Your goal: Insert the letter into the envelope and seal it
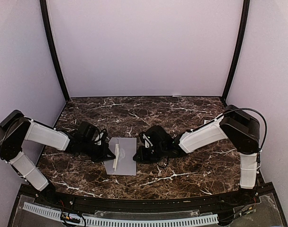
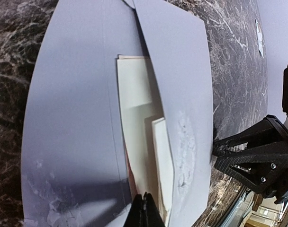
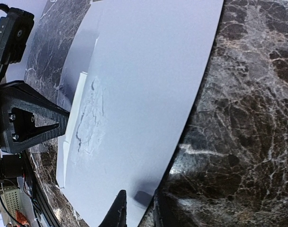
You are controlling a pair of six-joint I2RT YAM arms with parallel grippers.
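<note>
the envelope lies on the tabletop between the arms, cream letter partly inside, left end effector clenched at the letter's edge, right end effector slightly parted astride the envelope's edge.

Envelope flat on the table towards its front middle, letter partly inside under the front panel, left gripper at its left edge, right gripper at its right edge
</note>
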